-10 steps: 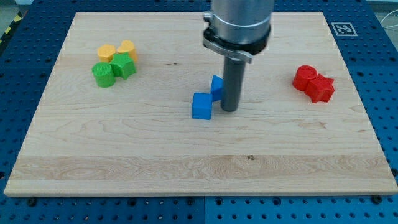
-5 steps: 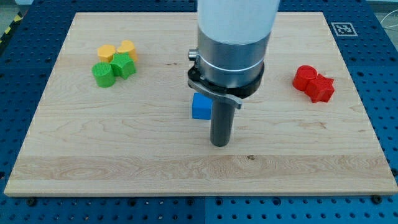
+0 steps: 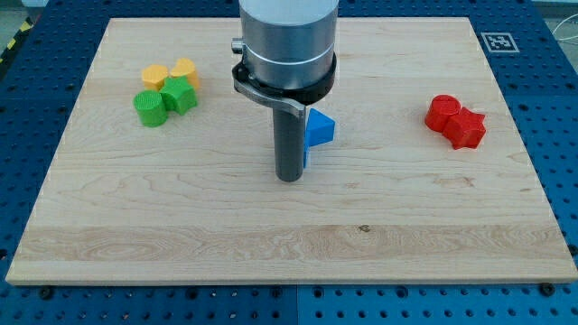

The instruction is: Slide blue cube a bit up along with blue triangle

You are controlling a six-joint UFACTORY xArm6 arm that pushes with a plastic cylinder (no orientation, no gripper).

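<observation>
Pale wooden table (image 3: 181, 226) on blue pegboard. No claw here, nothing held: my tip (image 3: 288, 179) sits planted low. Blue triangle (image 3: 320, 128) shows just upper-right; the blue cube is hidden behind the rod. Next, I judge, push upward.

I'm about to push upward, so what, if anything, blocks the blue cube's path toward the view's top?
Only the blue triangle shows there, and it travels along. My tip hides most of the blue cube; the wood above is bare.
</observation>
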